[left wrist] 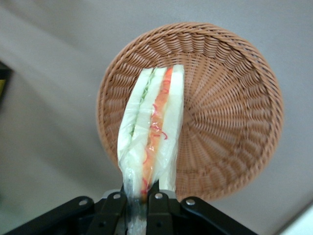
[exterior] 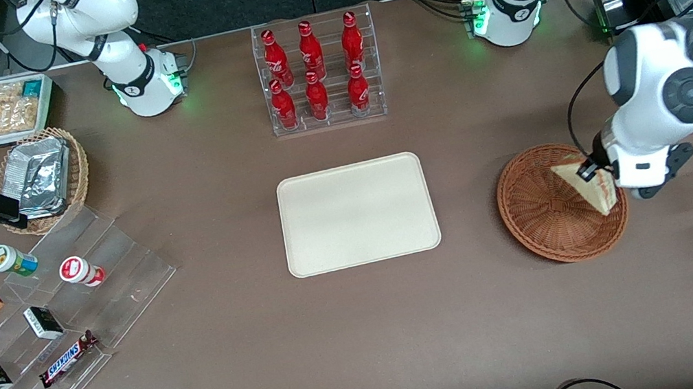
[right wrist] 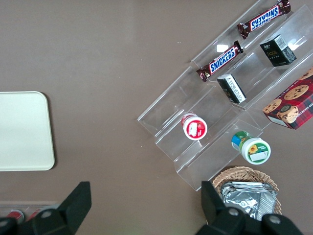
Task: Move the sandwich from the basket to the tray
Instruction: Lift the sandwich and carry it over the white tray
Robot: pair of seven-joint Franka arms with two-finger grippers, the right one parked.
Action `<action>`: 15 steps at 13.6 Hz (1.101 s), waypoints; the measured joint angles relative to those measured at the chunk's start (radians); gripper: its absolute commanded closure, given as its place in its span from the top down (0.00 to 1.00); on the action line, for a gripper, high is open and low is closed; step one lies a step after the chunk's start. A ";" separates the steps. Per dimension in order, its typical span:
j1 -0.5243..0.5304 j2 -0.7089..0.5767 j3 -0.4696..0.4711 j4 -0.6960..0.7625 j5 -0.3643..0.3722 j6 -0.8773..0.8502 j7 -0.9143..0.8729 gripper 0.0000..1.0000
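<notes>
Wrist view shows the gripper [left wrist: 143, 205] pinching the sandwich [left wrist: 151, 132] at one end, lifted above the basket [left wrist: 234, 112]. I think it should keep the grip firm, carry it level, and lower it onto the tray [exterior: 358, 213], well apart at the table's middle.

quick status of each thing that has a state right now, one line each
gripper: shut on the sandwich, above the basket
sandwich: pinched at one end, lifted above the basket, wrapped in clear film
basket: nothing left lying in it, upright on the table
tray: nothing on it, flat on the table
cola bottles: six, upright in the clear rack, capped
foil packets: stacked in the lighter wicker basket
</notes>
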 measured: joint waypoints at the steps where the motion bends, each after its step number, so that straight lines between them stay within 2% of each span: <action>1: -0.001 -0.008 -0.019 0.047 0.000 -0.068 0.013 0.00; 4: -0.007 -0.015 -0.131 0.135 -0.016 -0.152 0.030 0.00; 10: -0.026 0.024 -0.393 0.150 -0.088 -0.137 0.020 0.00; 12: -0.070 0.066 -0.419 0.156 -0.091 -0.091 0.009 0.00; 15: -0.189 0.161 -0.424 0.178 -0.078 0.001 -0.077 0.00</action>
